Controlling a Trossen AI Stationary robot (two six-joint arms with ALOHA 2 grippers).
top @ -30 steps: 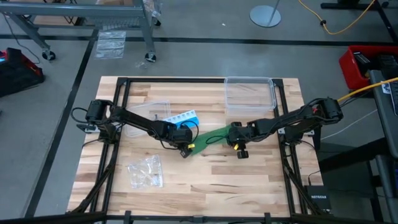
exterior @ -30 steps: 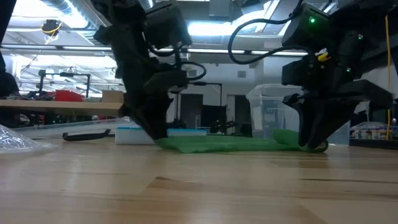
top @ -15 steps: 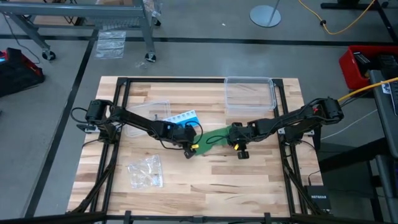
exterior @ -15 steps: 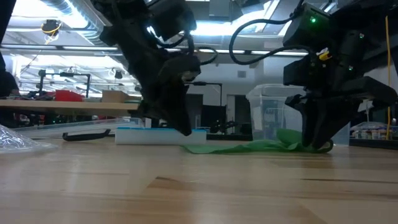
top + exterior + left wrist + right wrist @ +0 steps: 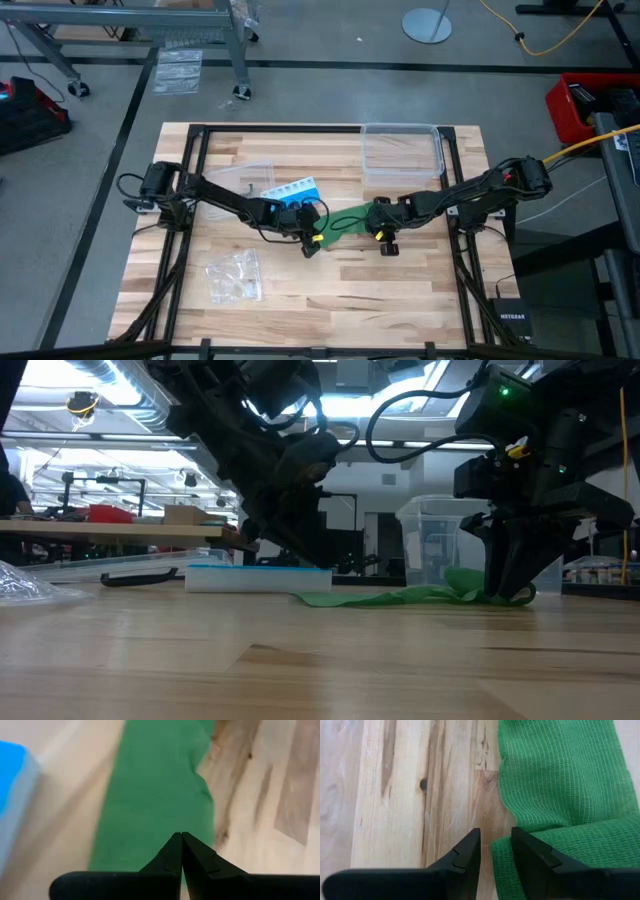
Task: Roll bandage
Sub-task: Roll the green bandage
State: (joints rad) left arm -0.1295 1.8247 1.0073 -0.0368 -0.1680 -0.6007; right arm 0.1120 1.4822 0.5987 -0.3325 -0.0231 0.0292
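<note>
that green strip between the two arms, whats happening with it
Two dark robot arms are working a long green fabric bandage lying mid-table on the wooden table. The left gripper, fingers shut, is at the strip's left end near the blue and white pill organizer. The right gripper is down at the bunched right end, jaws partly apart with a fold of fabric between them. No roll has formed; the strip lies rumpled.

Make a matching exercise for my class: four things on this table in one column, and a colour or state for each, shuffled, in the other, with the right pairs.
Things:
1. bandage
2. pill organizer
3. left gripper
4. small plastic bag

Descriptions:
A. blue and white
B. clear, crinkled
C. green fabric
D. fingers shut together

Pairs: 1-C, 2-A, 3-D, 4-B
</note>
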